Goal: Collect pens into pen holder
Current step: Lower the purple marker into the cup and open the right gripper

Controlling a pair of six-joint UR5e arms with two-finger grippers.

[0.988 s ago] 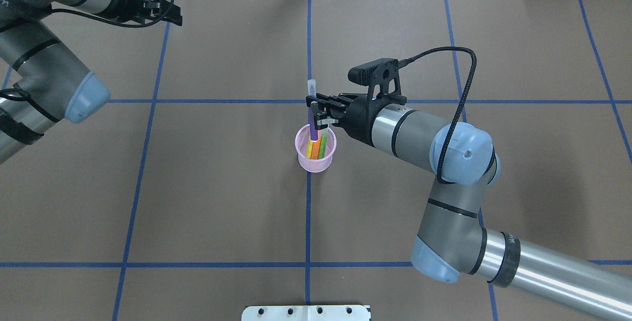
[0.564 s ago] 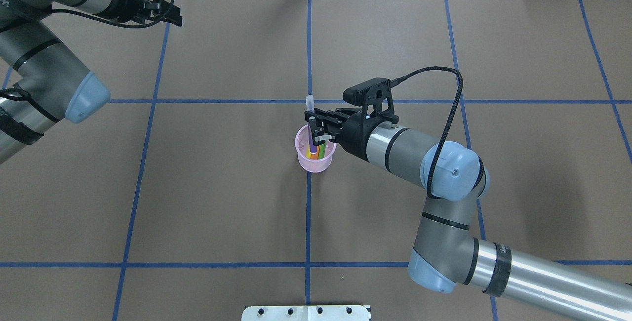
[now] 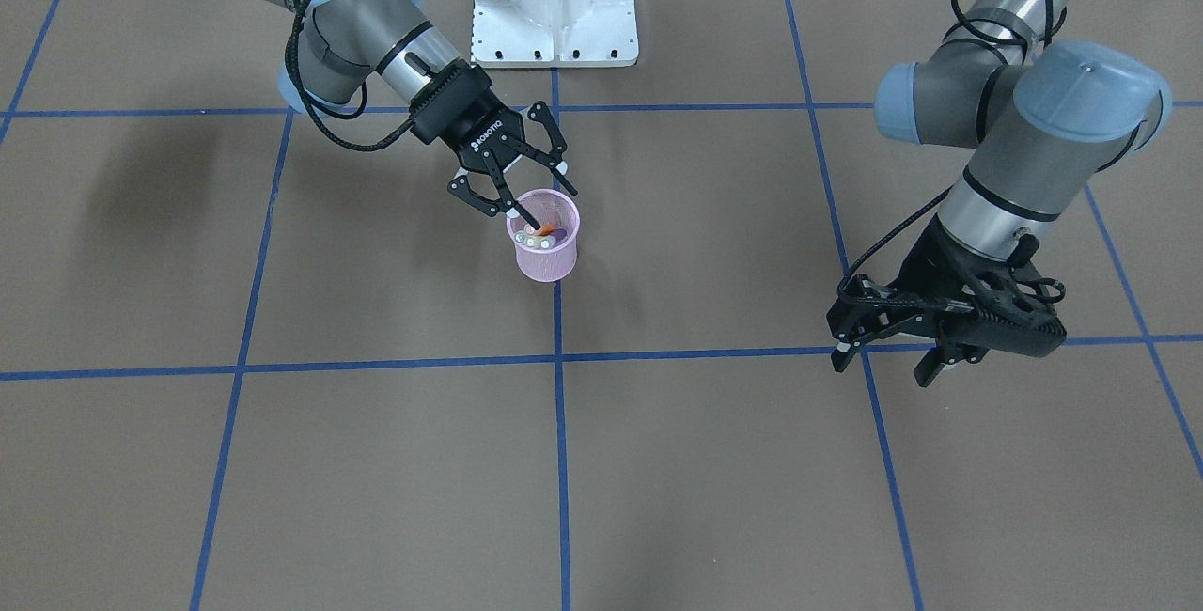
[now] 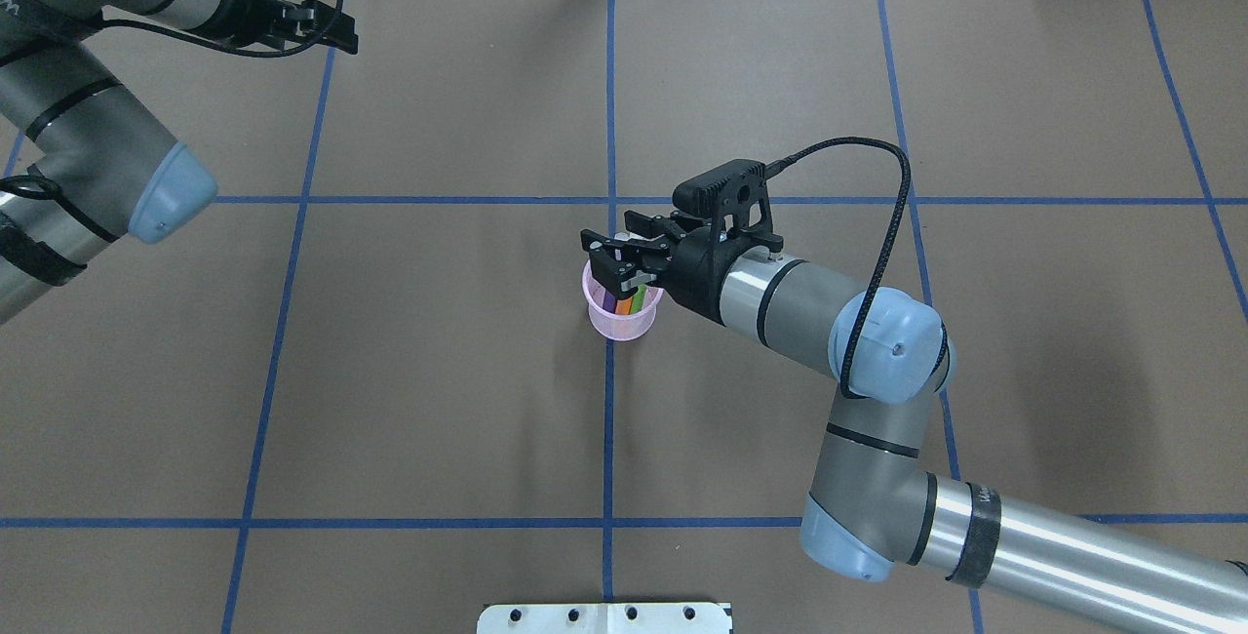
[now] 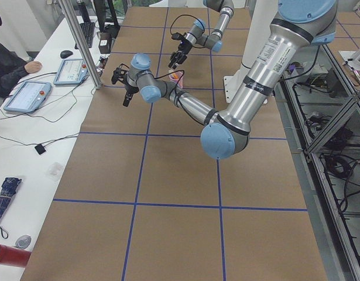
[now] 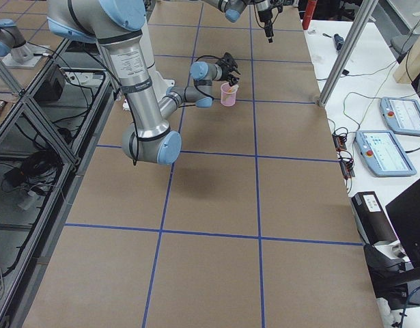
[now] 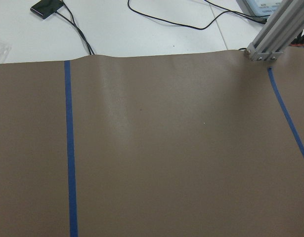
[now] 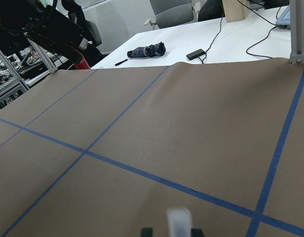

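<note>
The pink mesh pen holder (image 4: 624, 324) stands at the table's middle, also seen in the front view (image 3: 545, 258). Orange, green and purple pens (image 4: 622, 300) stand inside it, their cap ends up (image 3: 540, 235). My right gripper (image 4: 606, 258) hangs just over the holder's rim with its jaws spread, open (image 3: 553, 207). The right wrist view shows a translucent cap (image 8: 179, 222) between the fingertips, with a gap on one side. My left gripper (image 3: 883, 367) is open and empty, far off over bare table (image 4: 331, 29).
Blue tape lines (image 4: 609, 419) divide the brown table cover. The white robot base (image 3: 554, 0) stands at the near edge. An aluminium post (image 7: 280, 29) rises at the table's far edge. White desks with tablets (image 6: 394, 133), cables and an operator (image 5: 7, 64) lie beyond.
My right gripper came down with the purple pen over the holder, then opened. The pen now stands in the holder with the others. The left arm has not moved.
</note>
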